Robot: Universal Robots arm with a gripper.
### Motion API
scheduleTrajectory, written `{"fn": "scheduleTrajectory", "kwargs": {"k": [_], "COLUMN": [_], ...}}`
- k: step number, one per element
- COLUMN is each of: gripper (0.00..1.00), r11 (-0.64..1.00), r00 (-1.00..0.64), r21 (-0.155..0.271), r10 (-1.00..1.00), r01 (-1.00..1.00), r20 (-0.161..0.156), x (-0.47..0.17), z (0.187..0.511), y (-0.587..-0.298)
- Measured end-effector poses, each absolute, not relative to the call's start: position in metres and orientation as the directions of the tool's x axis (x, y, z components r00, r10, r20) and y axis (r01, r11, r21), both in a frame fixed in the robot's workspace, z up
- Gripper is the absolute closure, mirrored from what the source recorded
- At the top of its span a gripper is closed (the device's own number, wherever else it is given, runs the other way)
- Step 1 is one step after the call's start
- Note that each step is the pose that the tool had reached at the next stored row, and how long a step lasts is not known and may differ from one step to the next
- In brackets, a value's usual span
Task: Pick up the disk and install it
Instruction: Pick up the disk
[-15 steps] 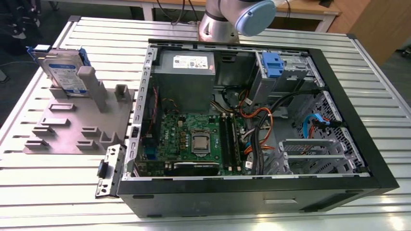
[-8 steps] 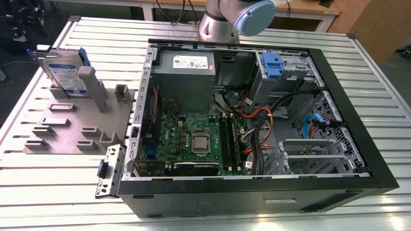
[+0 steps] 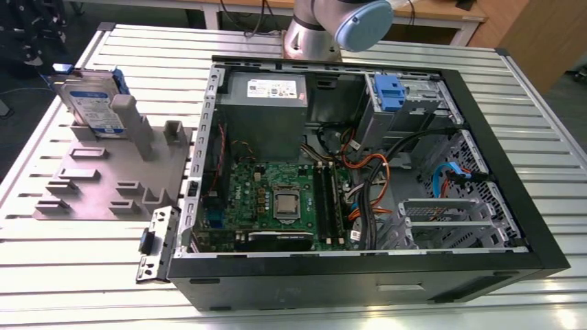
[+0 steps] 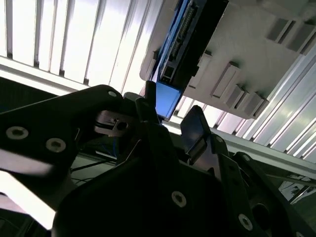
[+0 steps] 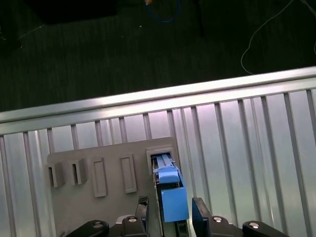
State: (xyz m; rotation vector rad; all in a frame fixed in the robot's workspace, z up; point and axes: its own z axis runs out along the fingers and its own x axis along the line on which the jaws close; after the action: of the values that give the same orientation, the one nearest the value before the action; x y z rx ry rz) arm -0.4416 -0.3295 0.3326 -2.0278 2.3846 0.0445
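"Standing on its edge, is the disk [image 3: 90,103] sitting in the grey fixture [image 3: 92,182]?"

"Yes, it is resting in a slot at the exterior view's left, beside the open computer case [image 3: 367,282]."

"And the gripper [image 5: 171,202] [image 4: 170,106]?"

"It is spreading wide and gripping nothing. In both wrist views the disk's blue end is showing between its fingers [image 5: 200,213]."

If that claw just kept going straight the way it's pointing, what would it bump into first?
Most likely the disk, standing on edge in the grey holder: its blue end lies dead ahead of the open gripper. How far off is unclear.
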Motion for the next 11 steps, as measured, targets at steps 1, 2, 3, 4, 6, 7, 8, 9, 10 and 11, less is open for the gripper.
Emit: {"fn": "scheduleTrajectory", "kwargs": {"k": [1, 2, 3, 4, 6, 7, 8, 9, 10, 11], "gripper": [0.53, 0.53, 0.53, 0.53, 0.53, 0.53, 0.53, 0.53, 0.53, 0.53], "r11": [0.16, 0.159, 0.159, 0.158, 0.157, 0.156, 0.155, 0.155, 0.154, 0.154], "r00": [-0.16, -0.16, -0.159, -0.159, -0.157, -0.156, -0.156, -0.155, -0.155, -0.154], "r21": [0.014, 0.015, 0.015, 0.015, 0.015, 0.015, 0.015, 0.015, 0.015, 0.015], "r10": [-0.987, -0.987, -0.987, -0.987, -0.987, -0.987, -0.987, -0.987, -0.988, -0.988], "r01": [-0.987, -0.987, -0.987, -0.987, -0.988, -0.988, -0.988, -0.988, -0.988, -0.988], "r20": [-0.027, -0.027, -0.028, -0.028, -0.028, -0.028, -0.028, -0.028, -0.028, -0.028], "x": [-0.4418, -0.4419, -0.4419, -0.4419, -0.4423, -0.4425, -0.4427, -0.443, -0.4432, -0.4433], "z": [0.3313, 0.3304, 0.3299, 0.3293, 0.3278, 0.3271, 0.3263, 0.3255, 0.3248, 0.3241], "y": [-0.3293, -0.329, -0.3287, -0.3284, -0.3281, -0.3279, -0.3277, -0.3274, -0.3272, -0.327]}}
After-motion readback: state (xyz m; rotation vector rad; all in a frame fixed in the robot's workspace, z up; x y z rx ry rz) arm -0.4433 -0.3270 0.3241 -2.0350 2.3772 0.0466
